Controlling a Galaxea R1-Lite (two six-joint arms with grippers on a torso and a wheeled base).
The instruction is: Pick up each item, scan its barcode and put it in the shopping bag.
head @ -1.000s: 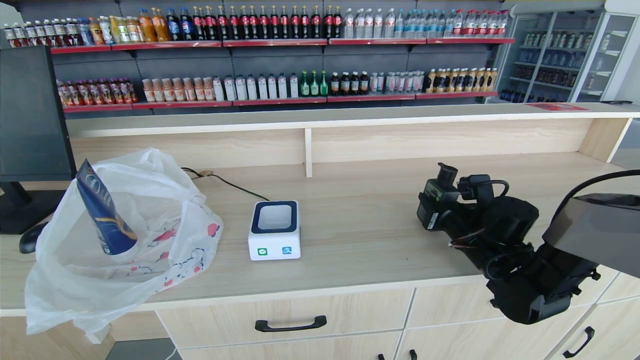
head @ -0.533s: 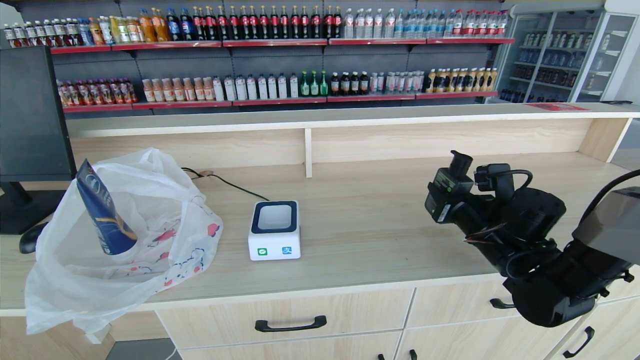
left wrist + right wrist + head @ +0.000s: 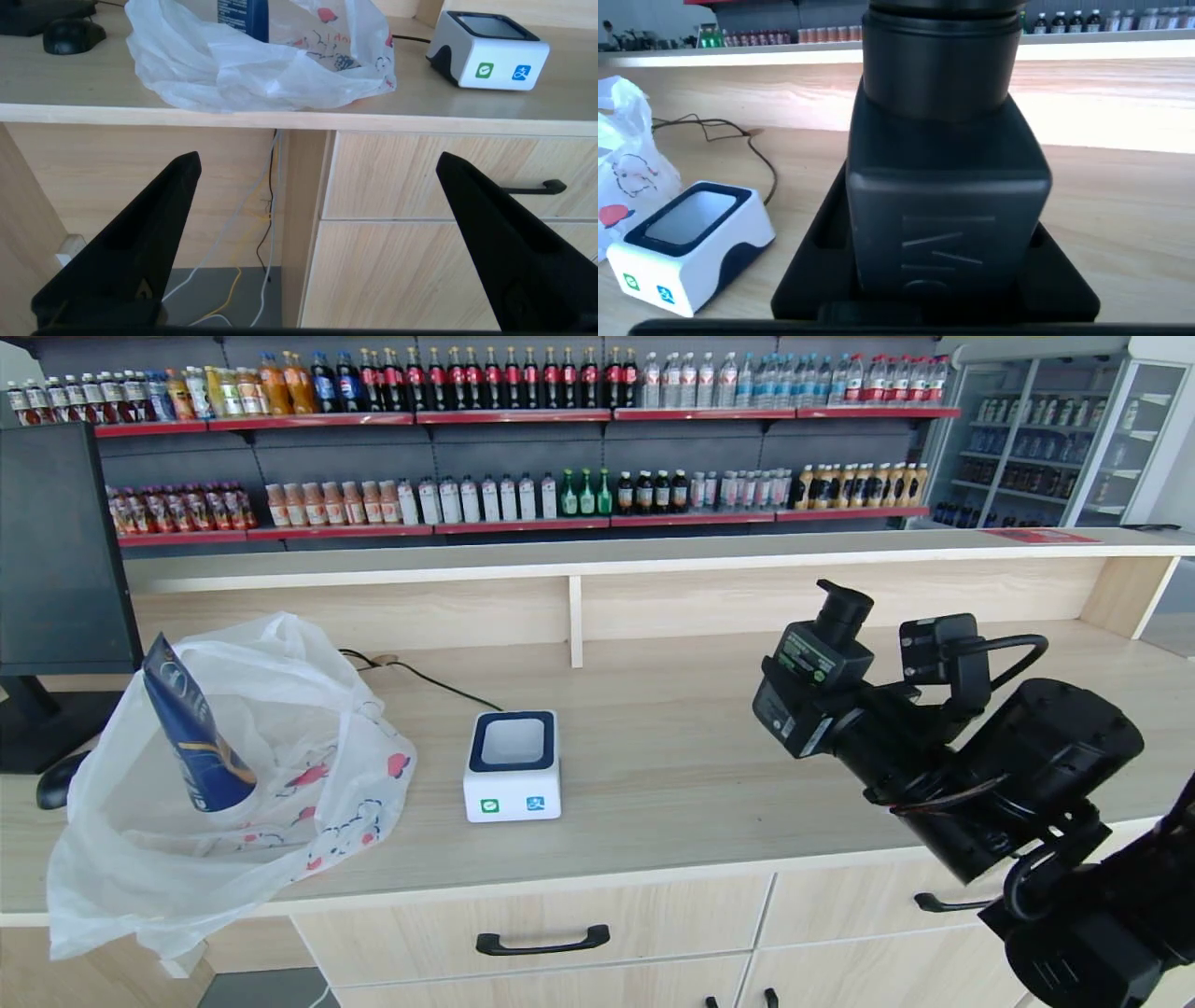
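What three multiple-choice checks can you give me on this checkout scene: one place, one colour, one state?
1. Where is the blue tube?
A) in a drawer
B) in the plastic bag
C) on the top ledge

2. What colour is the scanner body?
A) white
B) red
C) yellow

3. What state is the right end effector in?
A) open and empty
B) shut on the bag
C) shut on a dark bottle

Answers:
1 B: the tube stands inside the bag at the left of the counter.
2 A: the case is white, with a dark rim round its window.
3 C: the bottle sits between its fingers, above the counter to the right of the scanner.
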